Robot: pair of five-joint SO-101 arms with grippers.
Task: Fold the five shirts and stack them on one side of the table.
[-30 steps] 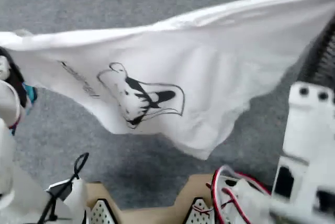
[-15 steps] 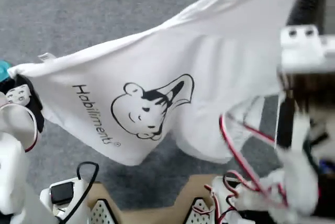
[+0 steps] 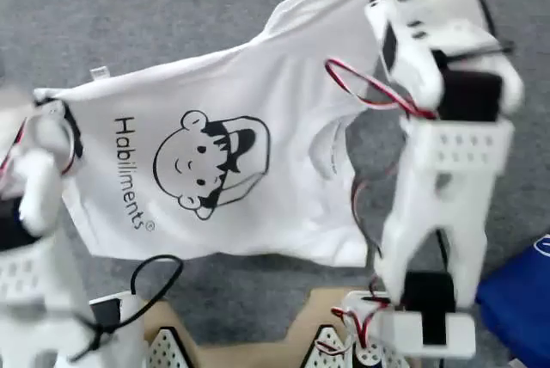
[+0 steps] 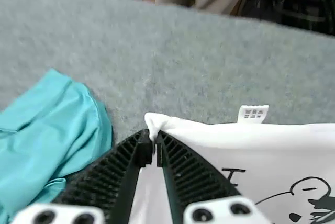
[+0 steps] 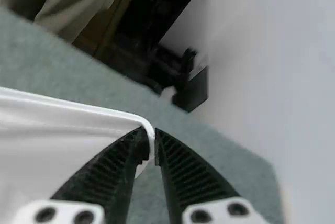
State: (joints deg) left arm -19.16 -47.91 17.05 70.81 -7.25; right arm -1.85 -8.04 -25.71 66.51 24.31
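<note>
A white shirt (image 3: pixel 258 153) with a black cartoon face print hangs stretched between both arms above the grey table (image 3: pixel 172 15). My left gripper (image 4: pixel 153 143) is shut on one corner of the white shirt (image 4: pixel 261 145) at the left side, near its small tag (image 4: pixel 253 113). My right gripper (image 5: pixel 150 143) is shut on the opposite corner of the white shirt (image 5: pixel 57 145), held high at the far right. A teal shirt (image 4: pixel 47 140) lies crumpled on the table beside the left gripper.
A blue shirt (image 3: pixel 520 295) lies at the right front corner. Cardboard and the arm bases (image 3: pixel 258 342) sit along the front edge, with red cables (image 3: pixel 369 93) trailing from the right arm. Furniture stands beyond the far table edge.
The shirt has swung round and dropped lower, its print now facing up and sideways. The right arm has come down and shifted towards the far middle; the left arm came down slightly.
</note>
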